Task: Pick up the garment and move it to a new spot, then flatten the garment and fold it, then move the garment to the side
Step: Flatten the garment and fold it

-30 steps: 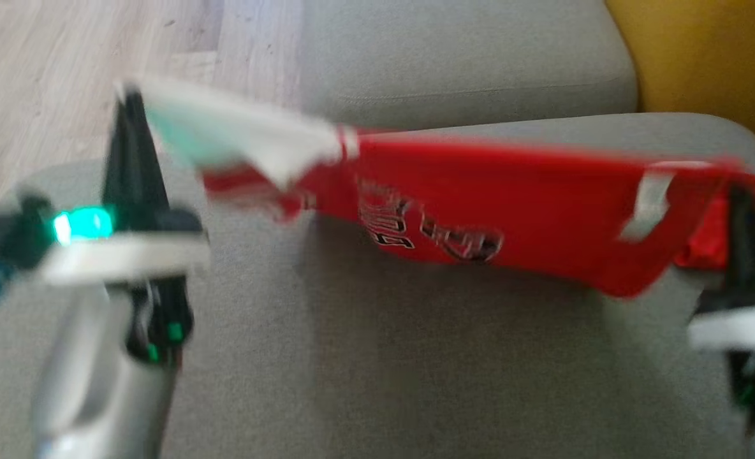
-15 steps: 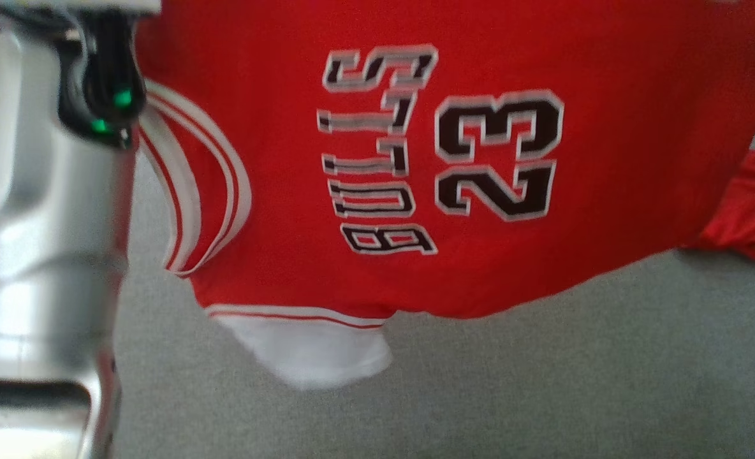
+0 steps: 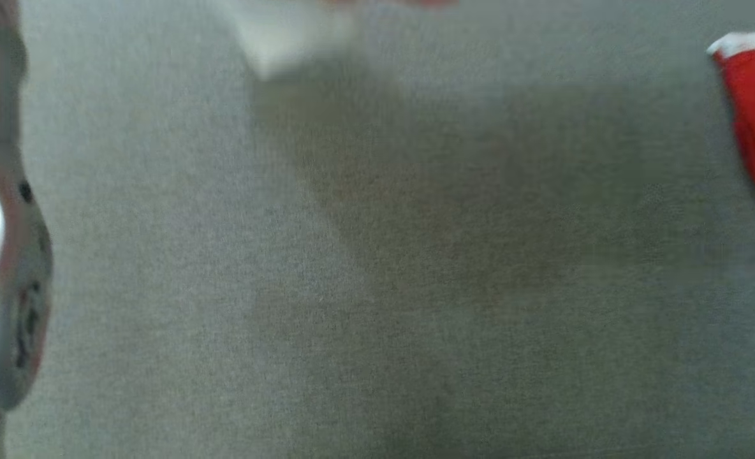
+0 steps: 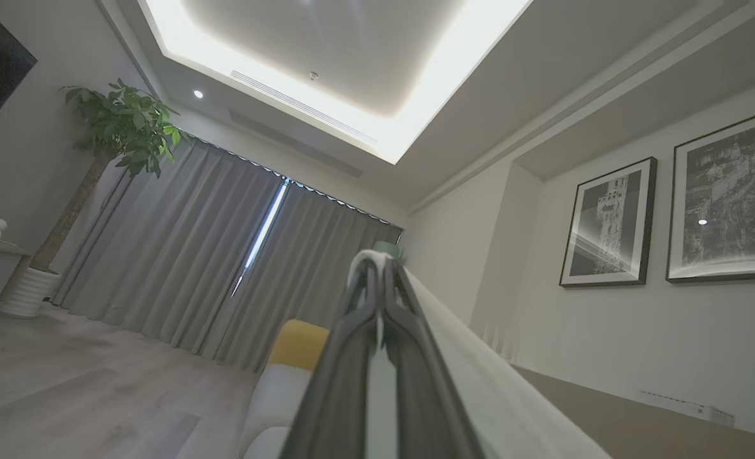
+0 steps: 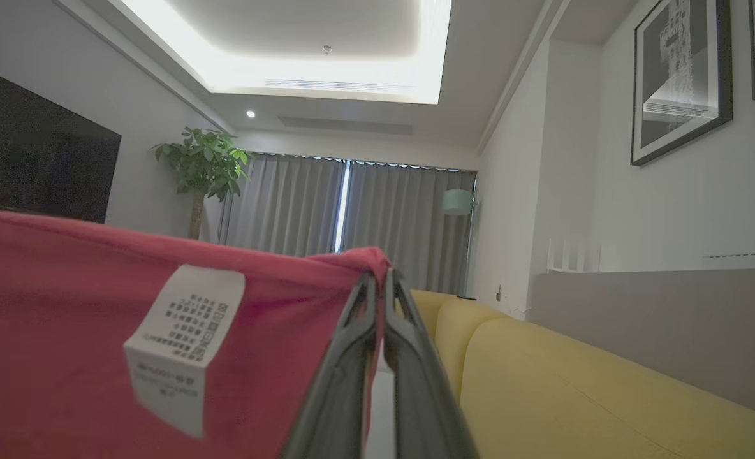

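Garment [image 5: 65, 357] pinched in right tool [image 5: 381, 275], in left tool [image 4: 379, 262]

Left gripper [image 4: 377, 262], right gripper [image 5: 378, 275]: pointing upward, jaws clamped.

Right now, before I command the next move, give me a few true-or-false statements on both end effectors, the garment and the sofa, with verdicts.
1. The right end effector is shut on the red garment. True.
2. The left end effector is open and bare. False: it is shut on the garment's pale edge.
3. A white care label shows on the garment. True.
4. The sofa beside the right end effector is blue. False: it is yellow.
5. The garment lies spread flat across the grey cushion. False: the cushion's middle is bare.
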Controlling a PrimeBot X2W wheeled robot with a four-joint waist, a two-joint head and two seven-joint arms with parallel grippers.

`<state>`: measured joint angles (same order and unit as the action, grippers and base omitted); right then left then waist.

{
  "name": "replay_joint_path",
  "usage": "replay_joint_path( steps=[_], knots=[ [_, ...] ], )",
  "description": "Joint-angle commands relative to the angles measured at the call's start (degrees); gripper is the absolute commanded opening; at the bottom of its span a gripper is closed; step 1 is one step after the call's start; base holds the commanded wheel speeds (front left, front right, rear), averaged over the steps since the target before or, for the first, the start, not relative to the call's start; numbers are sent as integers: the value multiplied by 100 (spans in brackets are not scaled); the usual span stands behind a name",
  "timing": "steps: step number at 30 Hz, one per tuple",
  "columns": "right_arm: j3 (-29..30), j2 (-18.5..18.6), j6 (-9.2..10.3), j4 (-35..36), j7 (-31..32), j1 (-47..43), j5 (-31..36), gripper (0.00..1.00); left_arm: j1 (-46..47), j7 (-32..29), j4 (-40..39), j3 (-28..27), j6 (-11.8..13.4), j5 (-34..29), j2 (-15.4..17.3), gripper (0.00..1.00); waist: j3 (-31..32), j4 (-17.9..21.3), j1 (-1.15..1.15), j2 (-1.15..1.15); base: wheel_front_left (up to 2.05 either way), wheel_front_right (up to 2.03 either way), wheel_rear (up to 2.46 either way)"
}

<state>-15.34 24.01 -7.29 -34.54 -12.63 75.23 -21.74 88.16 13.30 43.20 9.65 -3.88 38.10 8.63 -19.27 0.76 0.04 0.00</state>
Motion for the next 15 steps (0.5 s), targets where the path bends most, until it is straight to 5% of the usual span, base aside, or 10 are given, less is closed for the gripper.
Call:
replay_joint_path(
  steps=[1,8,15],
  knots=[
    [24,-17,-20,44,-69,230,14,0,381,52,-127,-110,-45,-37,223,0,-343,-90,-4,0,0,0,0],
    [-442,31,-20,-563,-231,503,389,0,375,51,182,199,-338,86,138,0,-663,-246,-4,0,0,0,0],
    [-507,124,-20,-746,-235,-282,33,0,-1064,49,-544,780,-358,727,385,0,-731,-381,-4,0,0,0,0]
  ],
)
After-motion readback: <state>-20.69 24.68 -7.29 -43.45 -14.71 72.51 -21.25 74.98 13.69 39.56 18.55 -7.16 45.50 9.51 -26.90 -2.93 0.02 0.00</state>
